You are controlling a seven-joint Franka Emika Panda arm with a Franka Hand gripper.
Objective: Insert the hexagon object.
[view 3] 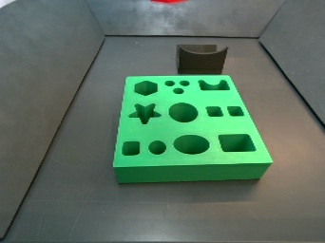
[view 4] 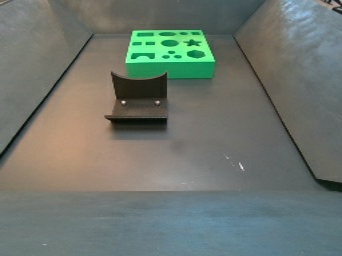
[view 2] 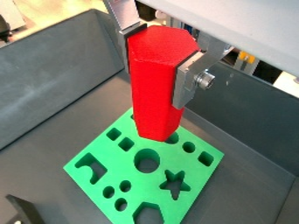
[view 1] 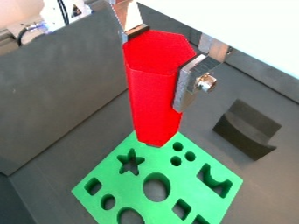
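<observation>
The hexagon object (view 1: 152,87) is a tall bright red hexagonal peg, held upright between my gripper's (view 1: 162,52) silver fingers (view 1: 191,83). It shows the same way in both wrist views (view 2: 155,83), with the gripper (view 2: 158,51) shut on its upper part. The peg hangs above the green block (view 1: 158,188) with shaped holes. In a side view only the peg's red lower end (view 3: 169,2) shows at the frame's top, high above the green block (view 3: 188,128), whose hexagon hole (view 3: 147,86) is in a back corner. The gripper is out of both side views.
The dark fixture (view 3: 200,57) with a curved top stands on the floor just behind the green block, also in the wrist view (view 1: 247,127) and the side view (view 4: 136,98). Grey sloping walls (view 3: 51,85) enclose the floor on all sides.
</observation>
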